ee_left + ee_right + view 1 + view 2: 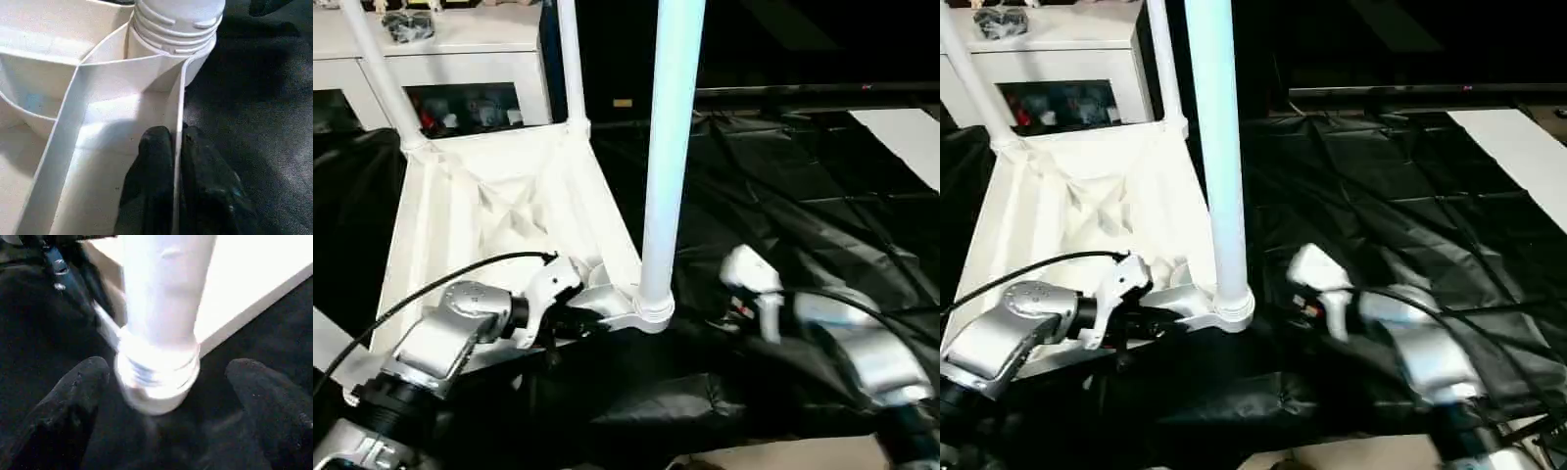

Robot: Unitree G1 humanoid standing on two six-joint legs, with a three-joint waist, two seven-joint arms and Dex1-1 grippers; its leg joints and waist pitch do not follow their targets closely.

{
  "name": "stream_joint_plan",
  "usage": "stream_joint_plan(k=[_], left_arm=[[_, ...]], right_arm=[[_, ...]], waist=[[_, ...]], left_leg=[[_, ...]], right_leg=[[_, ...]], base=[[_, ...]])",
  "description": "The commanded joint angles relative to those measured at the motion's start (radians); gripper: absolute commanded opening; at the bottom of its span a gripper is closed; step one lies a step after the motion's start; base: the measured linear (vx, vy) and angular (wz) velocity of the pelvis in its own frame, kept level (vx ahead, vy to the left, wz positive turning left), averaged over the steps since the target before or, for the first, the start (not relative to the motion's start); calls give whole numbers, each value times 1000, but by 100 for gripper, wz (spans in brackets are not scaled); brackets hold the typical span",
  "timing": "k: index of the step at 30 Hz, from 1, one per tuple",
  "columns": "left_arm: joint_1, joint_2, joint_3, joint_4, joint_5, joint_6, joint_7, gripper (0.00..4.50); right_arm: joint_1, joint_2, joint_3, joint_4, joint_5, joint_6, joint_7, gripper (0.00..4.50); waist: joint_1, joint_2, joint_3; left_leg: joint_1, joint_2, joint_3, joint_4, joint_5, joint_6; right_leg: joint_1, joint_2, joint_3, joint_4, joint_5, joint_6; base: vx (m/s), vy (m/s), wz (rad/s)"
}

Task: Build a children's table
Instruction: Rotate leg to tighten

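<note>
A black cloth [783, 225] covers the floor across the whole scene, creased and rumpled, with open room on the robot's right as far as a white sheet [906, 137] at the far right edge. On the left of it lies the tabletop [499, 215], white and upside down, its ribbed underside facing up and its far end near a white cabinet [440, 59] with glass doors, which closes off that side. Three legs show standing up from its corner sockets: the near leg [668, 147], thick and pale, rises out of the top of the head views and partly hides the cloth behind it; a far leg [570, 59] and another far leg [382, 73] stand at the back corners, the latter tilted. The left gripper [570, 318] sits at the near edge of the tabletop just beside the near leg's socket — in the left wrist view its fingers [151, 166] are closed on the thin white side wall, one on each side of it, with the ribbed foot of the leg just beyond. The right gripper [176, 396] hovers on the other side of that same leg, over the cloth; the right wrist view shows its jaws standing wide open, the leg's ridged base between them and touching neither. A black cable [431, 284] arches over the left forearm, across the tabletop's near part.
</note>
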Motion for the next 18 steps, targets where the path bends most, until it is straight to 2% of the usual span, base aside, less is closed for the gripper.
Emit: stream_joint_plan(k=[1,4,6,8,9,10,11,18], left_arm=[[10,-11,-9,-6,4,-1,3,9],[8,-17,-8,-1,3,-4,5,1],[4,-22,-6,5,5,-8,6,0],[-2,-29,-4,13,5,-10,9,0],[-4,-31,-4,15,5,-10,10,0],[-6,-34,-4,16,5,-11,12,0],[-7,-34,-4,15,4,-10,12,0],[-5,-38,-1,16,7,-9,8,0]], right_arm=[[-46,41,14,72,-53,-43,-91,450],[-63,65,19,100,-50,-41,-109,450],[-70,76,35,112,-57,-41,-103,450],[-87,97,51,146,-70,-52,-103,432],[-94,103,54,158,-71,-57,-104,413],[-105,113,60,179,-73,-65,-107,413],[-111,117,62,189,-74,-70,-110,407],[-148,137,68,255,-74,-96,-103,338]], waist=[[2,-4,-59],[-2,-6,-59],[-2,-6,-59],[-4,-7,-61],[0,-6,-60],[0,-6,-60],[-1,-5,-60],[-1,-3,-59]], left_leg=[[11,11,-7,-74,-298,-1],[4,9,-9,-76,-296,-4],[10,11,-8,-75,-304,-3],[5,10,-8,-75,-292,-2],[10,11,-5,-74,-293,-2],[12,12,-5,-73,-295,-2],[8,11,-6,-75,-292,-4],[9,12,-7,-77,-308,-9]], right_leg=[[35,-56,31,-97,-492,-120],[43,-57,30,-95,-471,-125],[39,-55,32,-94,-463,-126],[43,-56,33,-89,-435,-141],[39,-56,34,-91,-426,-145],[38,-56,34,-90,-425,-149],[43,-57,34,-88,-424,-152],[44,-57,34,-89,-429,-148]], base=[[0,0,0],[0,0,0],[0,0,0],[0,0,0],[0,0,0],[0,0,0],[0,0,0],[0,0,0]])
